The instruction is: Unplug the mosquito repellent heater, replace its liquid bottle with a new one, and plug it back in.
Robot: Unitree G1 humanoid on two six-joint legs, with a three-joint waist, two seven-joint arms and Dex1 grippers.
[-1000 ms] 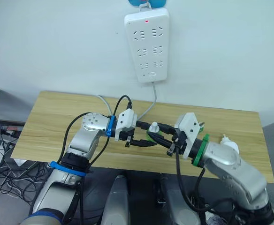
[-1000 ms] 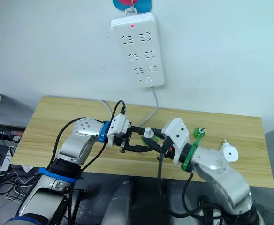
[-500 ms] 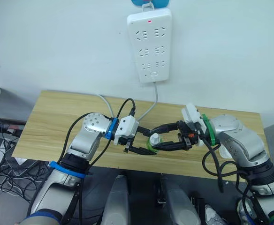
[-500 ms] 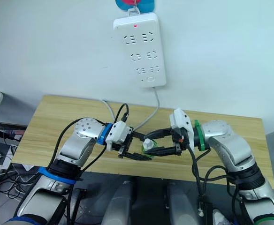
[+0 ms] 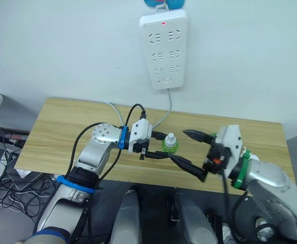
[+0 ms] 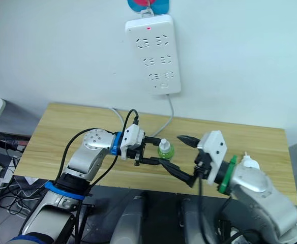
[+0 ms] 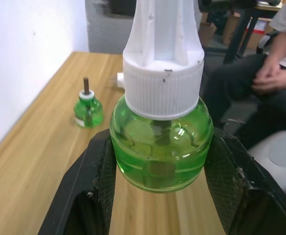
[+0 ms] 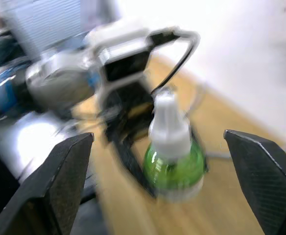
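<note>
Left eye view: left gripper clamped on the white-capped green bottle, held upright above the near middle of the wooden surface; right gripper just right of the bottle, fingers spread wide, clear of it. White power strip hung on the far wall, red light lit, cable trailing down to the surface. Right eye view: same grasp; mosquito repellent heater partly visible behind the right arm, at the right of the surface. Left wrist view: two black fingers pressed against both sides of the capped bottle's green body, ribbed white cap above; capless green bottle with its dark wick standing upright on the surface farther off, near the wall; a seated person beyond the surface's end. Right wrist view: blurred; open fingers flanking the capped bottle without touching it.
</note>
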